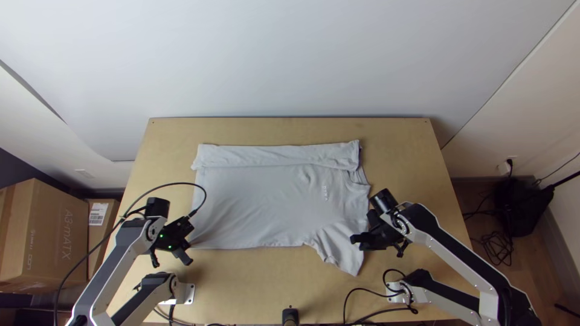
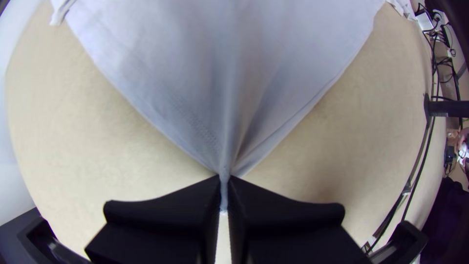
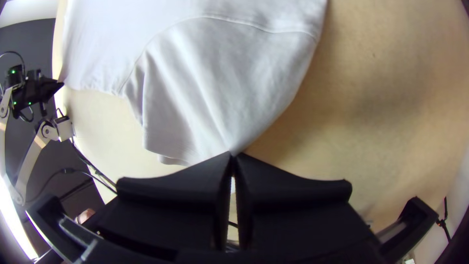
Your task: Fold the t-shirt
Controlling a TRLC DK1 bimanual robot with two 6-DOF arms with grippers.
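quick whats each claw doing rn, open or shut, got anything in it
Left claw: closed, holding the t-shirt by its near bottom corner.
Right claw: closed, holding the near sleeve.

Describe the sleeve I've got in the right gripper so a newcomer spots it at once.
On the light wooden table lies a pale grey t-shirt, its far side folded over. At its near right in the top view, the sleeve slants toward the table's near edge. Unlike the body beside it, it lies beyond a curved seam, pinched in the right gripper's jaws.
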